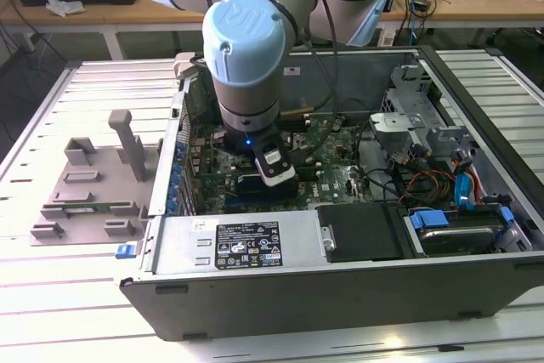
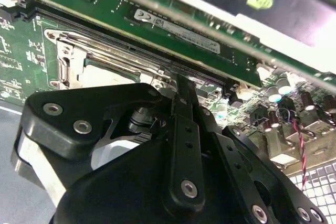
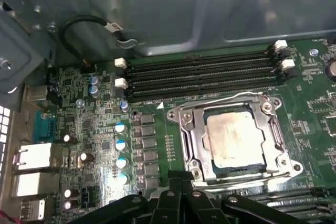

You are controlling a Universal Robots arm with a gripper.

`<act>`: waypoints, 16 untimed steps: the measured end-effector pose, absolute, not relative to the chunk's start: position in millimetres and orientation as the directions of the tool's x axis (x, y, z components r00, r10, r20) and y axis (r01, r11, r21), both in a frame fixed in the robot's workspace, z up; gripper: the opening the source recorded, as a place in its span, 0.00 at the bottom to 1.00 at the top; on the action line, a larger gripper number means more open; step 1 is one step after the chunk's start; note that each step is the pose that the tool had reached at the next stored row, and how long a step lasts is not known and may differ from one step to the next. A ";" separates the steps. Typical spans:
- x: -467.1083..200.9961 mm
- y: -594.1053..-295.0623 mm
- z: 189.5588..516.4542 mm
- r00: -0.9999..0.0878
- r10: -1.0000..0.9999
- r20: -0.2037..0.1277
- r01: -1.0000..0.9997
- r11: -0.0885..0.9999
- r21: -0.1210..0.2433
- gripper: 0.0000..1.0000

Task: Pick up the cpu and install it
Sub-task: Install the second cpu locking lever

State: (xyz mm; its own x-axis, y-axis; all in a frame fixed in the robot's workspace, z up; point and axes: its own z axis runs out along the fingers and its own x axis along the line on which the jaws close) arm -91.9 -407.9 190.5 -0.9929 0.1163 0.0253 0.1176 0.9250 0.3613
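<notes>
Although the arm (image 1: 246, 48) reaches down into the open computer case (image 1: 340, 286), its claw (image 3: 181, 178) is not over the chip (image 3: 233, 140) but just short of it. In the first wrist view the chip lies flat inside the metal frame of the socket (image 3: 191, 137) on the green board (image 3: 79, 124), pale top upward. It looks seated rather than carried. The claw is drawn narrow, its two tips close together, and I see nothing held between them.

The relation that matters is the offset. From the claw tips the chip lies forward, toward the long black memory slots (image 3: 202, 74), and off to the side away from the row of small blue-topped capacitors (image 3: 121, 153). The near corner of the socket frame sits just beside the tips; the middle of the chip is farther on. Being square, the chip has no long axis to speak of. Its edges run close to parallel with the memory slots, and so does the frame around it.

In the second wrist view the black body of the claw covers much of the socket (image 2: 68, 51), and a long card (image 2: 173, 30) stands just behind it. Outside the case, on the exterior view's left, a grey plastic tray (image 1: 85, 201) rests on the table, well apart from the claw
</notes>
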 end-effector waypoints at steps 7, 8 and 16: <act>-92.0 -403.2 212.5 -0.993 0.117 0.021 0.118 0.937 0.330 0.11; -92.0 -403.2 222.2 -0.993 0.117 0.020 0.118 0.942 0.315 0.11; -64.7 -403.2 228.8 -0.993 0.119 0.021 0.121 0.963 0.240 0.11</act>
